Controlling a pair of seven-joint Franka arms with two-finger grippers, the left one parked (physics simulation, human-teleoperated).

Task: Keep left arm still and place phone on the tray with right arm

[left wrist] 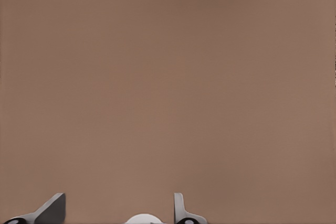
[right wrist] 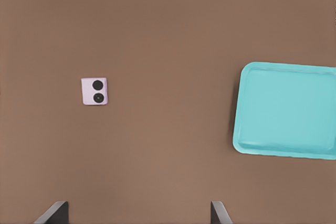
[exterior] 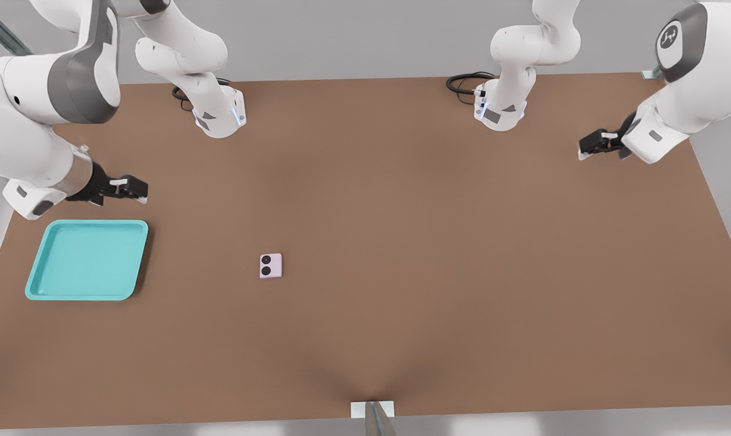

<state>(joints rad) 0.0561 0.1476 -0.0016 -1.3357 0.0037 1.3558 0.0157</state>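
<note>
Brown tabletop (exterior: 401, 242) carries a small pale pink folded phone (exterior: 271, 266), untouched, apart from the shallow turquoise plastic tray (exterior: 86, 260), beside which the right arm's black gripper (exterior: 136, 189) hovers, fingers (right wrist: 52, 212) spread, empty.

tray (right wrist: 286, 109) cut off at the right wrist view's edge

The right arm (exterior: 32, 115) is white with rounded links and grey joint bands, ending in a black pincer (exterior: 136, 189) with a small white patch. Its white base (exterior: 220, 115) carries grey markings and a looped black cable (exterior: 183, 94). In the wrist view the fingertips (right wrist: 52, 213) are grey.
</note>
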